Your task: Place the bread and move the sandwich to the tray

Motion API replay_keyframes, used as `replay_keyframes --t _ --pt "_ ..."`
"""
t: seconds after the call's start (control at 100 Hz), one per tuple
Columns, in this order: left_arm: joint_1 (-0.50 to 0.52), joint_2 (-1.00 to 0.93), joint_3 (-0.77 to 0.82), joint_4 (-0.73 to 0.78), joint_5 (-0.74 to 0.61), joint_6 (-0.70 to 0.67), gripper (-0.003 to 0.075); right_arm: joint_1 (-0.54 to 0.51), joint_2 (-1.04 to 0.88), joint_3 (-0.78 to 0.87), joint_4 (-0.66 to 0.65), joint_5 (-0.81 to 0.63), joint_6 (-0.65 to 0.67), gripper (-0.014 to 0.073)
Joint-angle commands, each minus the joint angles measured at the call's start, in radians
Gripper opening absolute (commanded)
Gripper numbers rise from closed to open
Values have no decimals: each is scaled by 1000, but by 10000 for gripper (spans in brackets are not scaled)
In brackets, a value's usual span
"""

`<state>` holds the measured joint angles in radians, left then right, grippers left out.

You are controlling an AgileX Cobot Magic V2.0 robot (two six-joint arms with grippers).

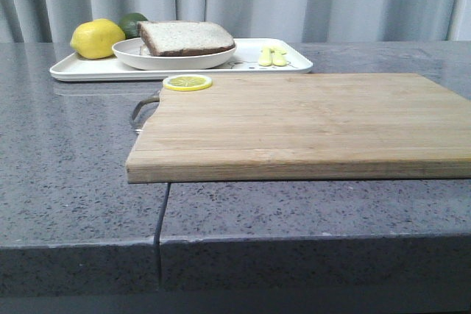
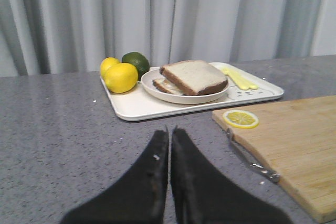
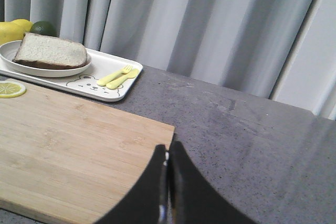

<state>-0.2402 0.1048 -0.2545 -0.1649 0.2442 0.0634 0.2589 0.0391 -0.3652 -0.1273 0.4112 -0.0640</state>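
Sandwich [image 2: 193, 77] sits on a round white plate [image 1: 173, 56], and the plate already rests on the white tray [image 1: 88, 70] at the far side of the grey table [image 1: 66, 182]. A thick slice of bread [image 1: 185, 37], pale on its face with a dark brown crust, lies on top; in the left wrist view a thinner slice peeks out beneath it, and no egg is visible from any angle. Judging by this layout, the task looks essentially complete.

Both arms are back from the tray. The left gripper [image 2: 169, 135] has its dark fingers pressed together on nothing, and the right gripper [image 3: 167, 156] is likewise clenched and empty, hovering over the near corner of the wooden cutting board [image 1: 309, 123].

Risks from here seem small. The top slice lies close to the plate rim, so any bump to the tray could slide it off. 2 lemons [image 2: 119, 74] and a lime [image 2: 137, 61] crowd the tray's left end, touching or nearly touching the plate. A lemon slice [image 1: 188, 82] lies on the board corner nearest the tray, and a curved metal handle is fixed to the board's left edge, where a careless arm sweep could knock either.
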Motion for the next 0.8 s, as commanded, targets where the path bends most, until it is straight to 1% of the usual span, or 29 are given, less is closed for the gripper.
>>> replay_keyframes --t 0.0,0.15,0.27,0.37,0.47,0.79 --pt "42 1 0 73 -69 2 -19 -7 14 -19 -14 -83 -7 -67" --pt "156 -26 88 90 -69 0 -19 -7 14 -19 -14 -83 -7 -67" --pt "211 -75 170 123 -69 -29 -19 -7 14 -19 -14 -83 -7 -67" --pt "230 -139 228 131 -82 -31 -19 -7 14 -19 -14 -83 -7 -67" --pt "233 -142 266 133 -150 -36 -19 -7 15 -20 -14 -82 -7 -67" --pt "233 -142 273 143 -140 -36 -19 -7 16 -20 -14 -82 -7 -67"
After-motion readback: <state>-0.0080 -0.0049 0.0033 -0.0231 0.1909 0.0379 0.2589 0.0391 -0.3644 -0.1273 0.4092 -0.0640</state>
